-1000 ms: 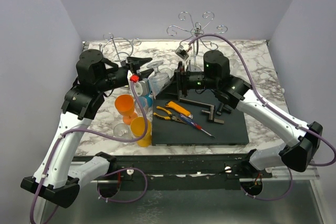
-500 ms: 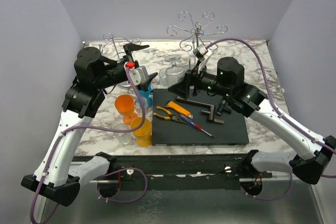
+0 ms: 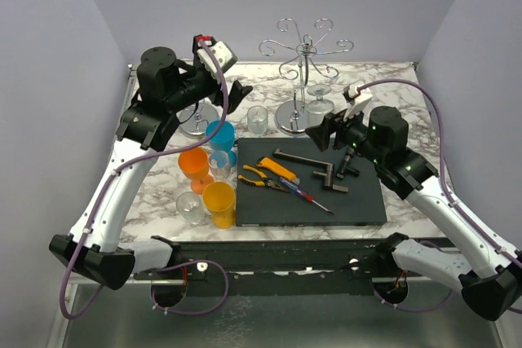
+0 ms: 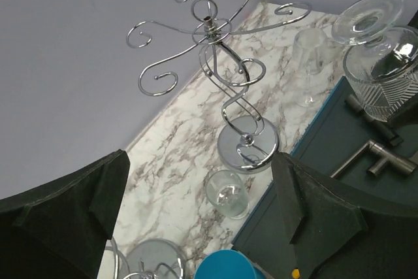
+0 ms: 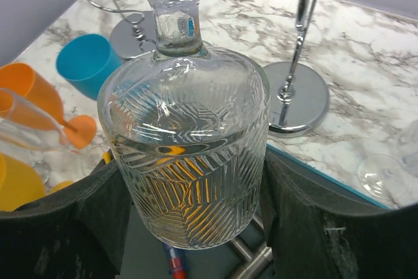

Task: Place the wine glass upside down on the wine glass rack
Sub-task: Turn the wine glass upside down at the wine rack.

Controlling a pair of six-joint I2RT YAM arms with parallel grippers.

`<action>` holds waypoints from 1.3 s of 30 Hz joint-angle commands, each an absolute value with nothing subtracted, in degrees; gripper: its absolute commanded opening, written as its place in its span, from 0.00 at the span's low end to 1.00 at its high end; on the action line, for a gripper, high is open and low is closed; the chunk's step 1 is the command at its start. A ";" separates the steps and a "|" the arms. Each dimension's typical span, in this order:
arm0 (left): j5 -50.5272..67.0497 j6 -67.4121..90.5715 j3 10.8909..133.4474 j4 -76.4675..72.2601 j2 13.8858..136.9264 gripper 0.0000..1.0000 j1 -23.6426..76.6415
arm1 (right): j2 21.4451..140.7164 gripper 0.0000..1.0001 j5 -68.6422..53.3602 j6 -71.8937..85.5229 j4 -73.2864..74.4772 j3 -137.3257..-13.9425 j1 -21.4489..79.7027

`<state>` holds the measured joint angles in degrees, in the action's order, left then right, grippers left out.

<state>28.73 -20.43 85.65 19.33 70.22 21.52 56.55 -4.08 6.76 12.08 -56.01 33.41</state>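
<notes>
My right gripper (image 5: 192,181) is shut on the bowl of the clear ribbed wine glass (image 5: 189,155), which is upside down with its stem and foot up. From above, the wine glass (image 3: 320,103) hangs in the right gripper (image 3: 324,124) just right of the chrome wine glass rack (image 3: 303,48), beside its round base (image 3: 294,120) and below its curled arms. The rack's pole (image 5: 302,17) stands close behind the glass. My left gripper (image 3: 235,97) is open and holds nothing, raised at the back left. In the left wrist view the rack (image 4: 215,27) and the wine glass (image 4: 382,63) are ahead of the left gripper (image 4: 199,161).
A dark mat (image 3: 359,201) carries pliers (image 3: 273,170), a screwdriver (image 3: 308,196) and metal brackets (image 3: 322,170). Orange (image 3: 194,165), yellow (image 3: 218,201) and blue (image 3: 218,134) cups and clear glasses (image 3: 258,120) stand left of it. A second rack's base (image 3: 198,117) sits under the left arm.
The left gripper opened, let go of the wine glass and moved toward the back. The right gripper carried the glass right, to beside the rack.
</notes>
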 commanded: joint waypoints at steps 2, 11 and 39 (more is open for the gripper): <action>25.58 -10.52 89.44 18.46 74.26 0.99 21.78 | 55.11 0.00 -2.96 3.88 5.82 -56.57 29.47; 26.68 -6.41 91.48 18.46 78.31 0.96 21.75 | 58.57 0.01 -8.71 2.28 3.19 -56.27 19.92; 29.84 -3.81 91.09 18.41 81.35 0.88 22.15 | 71.31 0.00 -19.02 -0.87 -3.61 -60.46 10.86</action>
